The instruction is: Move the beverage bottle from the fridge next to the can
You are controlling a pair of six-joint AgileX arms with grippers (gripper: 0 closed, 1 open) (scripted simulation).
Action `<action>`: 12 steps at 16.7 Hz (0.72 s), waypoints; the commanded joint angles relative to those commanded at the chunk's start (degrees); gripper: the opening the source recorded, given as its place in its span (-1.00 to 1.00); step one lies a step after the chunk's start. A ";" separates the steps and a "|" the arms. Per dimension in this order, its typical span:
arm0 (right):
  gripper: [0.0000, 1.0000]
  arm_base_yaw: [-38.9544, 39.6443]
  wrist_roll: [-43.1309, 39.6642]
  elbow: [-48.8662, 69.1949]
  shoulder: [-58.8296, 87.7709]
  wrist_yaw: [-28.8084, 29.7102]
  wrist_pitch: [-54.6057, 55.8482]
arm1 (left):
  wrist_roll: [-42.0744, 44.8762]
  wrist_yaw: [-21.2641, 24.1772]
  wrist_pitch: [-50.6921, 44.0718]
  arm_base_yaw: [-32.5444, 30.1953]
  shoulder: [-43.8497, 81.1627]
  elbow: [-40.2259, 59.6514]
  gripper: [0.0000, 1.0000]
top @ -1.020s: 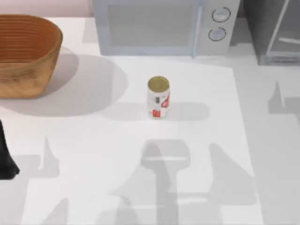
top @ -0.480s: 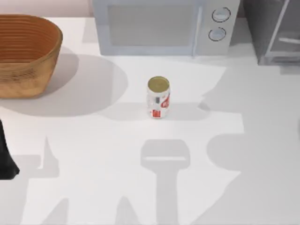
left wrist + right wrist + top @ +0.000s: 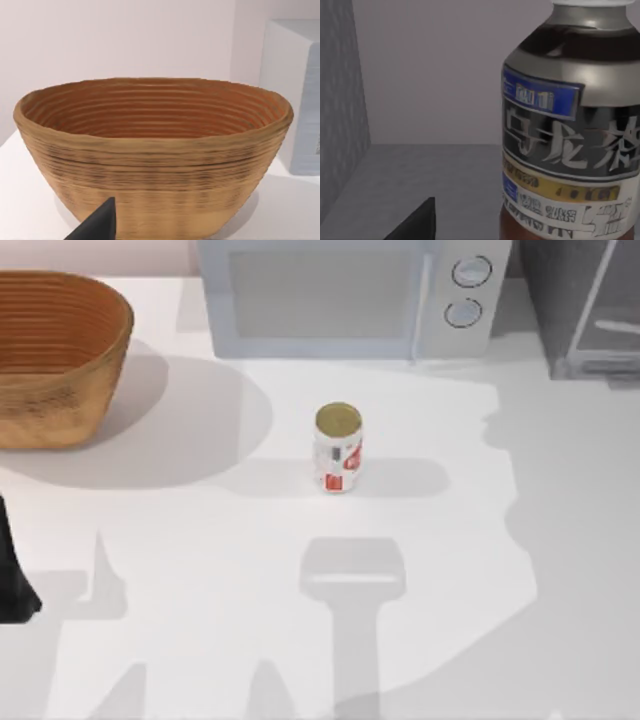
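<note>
White table [image 3: 200, 540]: can [image 3: 338, 448] upright mid-table, microwave [image 3: 340, 295] behind.

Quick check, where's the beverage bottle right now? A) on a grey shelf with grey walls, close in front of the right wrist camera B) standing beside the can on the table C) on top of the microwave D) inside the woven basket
A: the right wrist view shows the beverage bottle upright on a grey shelf, while the can stands alone on the table.

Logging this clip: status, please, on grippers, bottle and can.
Right gripper inside the fridge, close to the bottle, not gripping it. Left gripper parked facing the basket. Can upright mid-table. Nothing seen in the way.
</note>
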 joint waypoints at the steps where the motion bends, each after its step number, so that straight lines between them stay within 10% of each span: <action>1: 1.00 0.00 0.00 0.00 0.00 0.00 0.00 | 0.00 0.00 0.00 0.00 0.00 0.00 1.00; 12: 1.00 1.36 -0.07 13.62 7.44 1.46 -6.19 | 0.00 0.00 0.00 0.00 0.00 0.00 1.00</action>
